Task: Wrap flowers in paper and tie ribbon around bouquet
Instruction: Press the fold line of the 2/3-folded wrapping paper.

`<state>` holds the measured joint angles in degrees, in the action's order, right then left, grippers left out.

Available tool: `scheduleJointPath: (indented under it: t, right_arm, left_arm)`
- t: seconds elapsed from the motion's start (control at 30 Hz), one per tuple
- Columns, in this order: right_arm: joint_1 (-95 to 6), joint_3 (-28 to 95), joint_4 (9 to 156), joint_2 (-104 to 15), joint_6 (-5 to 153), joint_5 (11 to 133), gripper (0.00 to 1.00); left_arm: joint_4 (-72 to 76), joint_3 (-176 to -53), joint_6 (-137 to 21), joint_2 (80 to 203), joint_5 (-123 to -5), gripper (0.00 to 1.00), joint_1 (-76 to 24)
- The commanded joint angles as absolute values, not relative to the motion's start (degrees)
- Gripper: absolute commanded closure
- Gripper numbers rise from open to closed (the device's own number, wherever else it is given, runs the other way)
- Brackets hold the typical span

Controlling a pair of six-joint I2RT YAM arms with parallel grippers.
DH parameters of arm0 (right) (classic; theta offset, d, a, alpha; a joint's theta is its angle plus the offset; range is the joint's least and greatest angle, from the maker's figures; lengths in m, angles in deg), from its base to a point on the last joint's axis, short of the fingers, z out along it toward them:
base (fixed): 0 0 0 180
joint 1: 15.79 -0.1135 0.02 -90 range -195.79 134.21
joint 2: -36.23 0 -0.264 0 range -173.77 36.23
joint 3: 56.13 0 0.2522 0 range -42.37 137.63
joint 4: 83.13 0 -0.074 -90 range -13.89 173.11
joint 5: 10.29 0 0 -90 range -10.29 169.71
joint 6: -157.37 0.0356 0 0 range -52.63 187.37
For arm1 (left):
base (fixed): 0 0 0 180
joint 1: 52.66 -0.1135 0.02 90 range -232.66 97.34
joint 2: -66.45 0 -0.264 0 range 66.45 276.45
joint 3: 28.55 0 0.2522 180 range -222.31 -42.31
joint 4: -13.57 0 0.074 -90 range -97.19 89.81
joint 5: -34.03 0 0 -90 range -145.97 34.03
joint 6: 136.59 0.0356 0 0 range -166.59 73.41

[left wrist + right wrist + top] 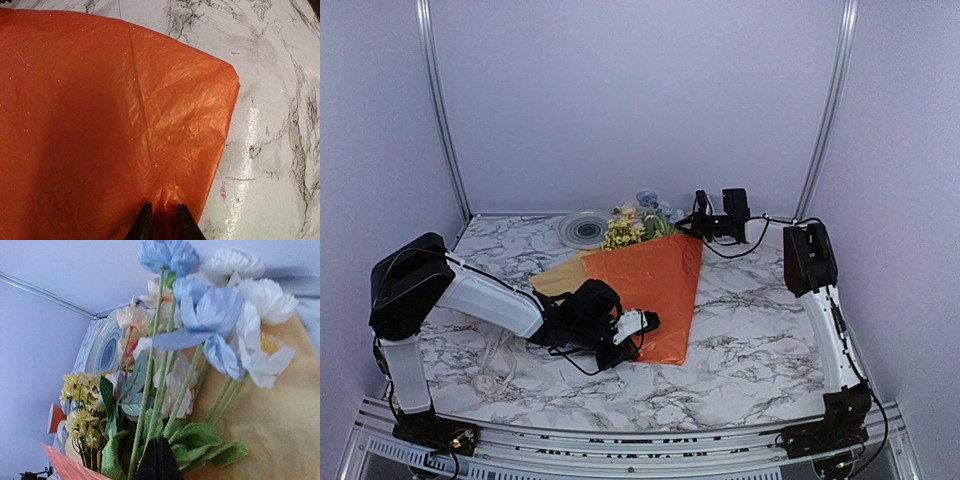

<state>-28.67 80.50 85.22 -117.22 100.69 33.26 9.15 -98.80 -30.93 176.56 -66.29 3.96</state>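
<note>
Ringed disc beside flowers, ribbon by L arm, apart frm paper

Shows two slim robot arms with white shells and bulky black joints: left arm at lower left of frame, right arm along right edge. Trails thin black cables near each wrist. Ends in black bases below and narrow pointed black fingers in wrist views

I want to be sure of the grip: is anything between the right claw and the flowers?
Nothing visible does. The right claw, shut, sits right against the green stems and leaves of the flowers, with the paper behind them.
</note>
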Motion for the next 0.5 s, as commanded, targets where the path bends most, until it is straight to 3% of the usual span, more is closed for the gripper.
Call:
scheduleJointPath:
  t: [0.0, 0.1, 0.27, 0.47]
  right_arm:
    - [-27.4, 84.6, 80.6, -112.6, 97.9, 36.6, 1.0]
    - [-29.2, 77.3, 77.1, -103.8, 92.4, 38.3, 1.0]
    - [-36.2, 52.3, 77.1, -86.3, 85.6, 40.7, 1.0]
    - [-44.4, 29.1, 76.7, -74.8, 86.0, 40.2, 1.0]
  left_arm:
    - [-1.4, -96.7, -31.0, 180.5, -65.2, 0.83, 3.4]
    - [-1.0, -96.5, -31.3, 180.3, -65.1, 0.83, 3.4]
    - [-0.7, -96.7, -31.6, 180.2, -64.7, 0.83, 3.4]
    - [0.4, -95.8, -31.6, 179.4, -65.0, 0.82, 3.4]
